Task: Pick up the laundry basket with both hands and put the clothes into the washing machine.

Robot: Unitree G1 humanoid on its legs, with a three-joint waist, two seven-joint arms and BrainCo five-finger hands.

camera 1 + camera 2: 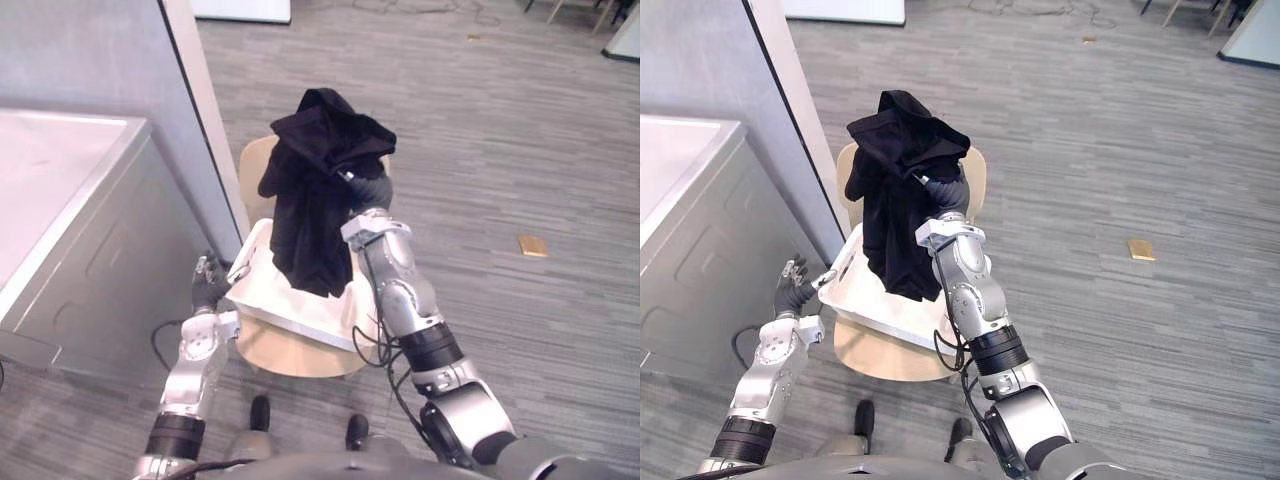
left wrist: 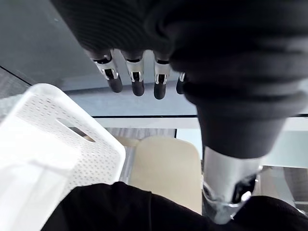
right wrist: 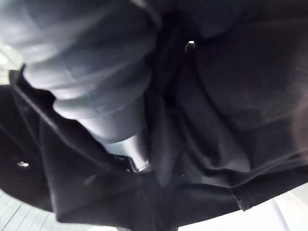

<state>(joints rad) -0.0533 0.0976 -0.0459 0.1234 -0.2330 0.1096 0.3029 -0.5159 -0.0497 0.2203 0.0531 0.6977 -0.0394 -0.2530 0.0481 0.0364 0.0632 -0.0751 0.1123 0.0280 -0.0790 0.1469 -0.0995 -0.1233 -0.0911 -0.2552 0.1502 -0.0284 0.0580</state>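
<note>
Right hand [image 1: 368,192], raised and gripping a black garment [image 1: 318,170]; the cloth hangs from the hand down below the wrist. With the fingers buried in the folds, it holds the garment up. Directly beneath this hand stands a white laundry basket [image 1: 292,306], resting on a pale wooden chair [image 1: 292,356]; the garment's lower hem hangs over the basket. Left hand [image 1: 208,284], lower than the right one and just beside the basket's near corner, has its fingers [image 2: 137,80] straight, side by side and holding nothing; contact with the rim cannot be told. Beyond the left hand's outer side is a grey washing machine [image 1: 70,200].
</note>
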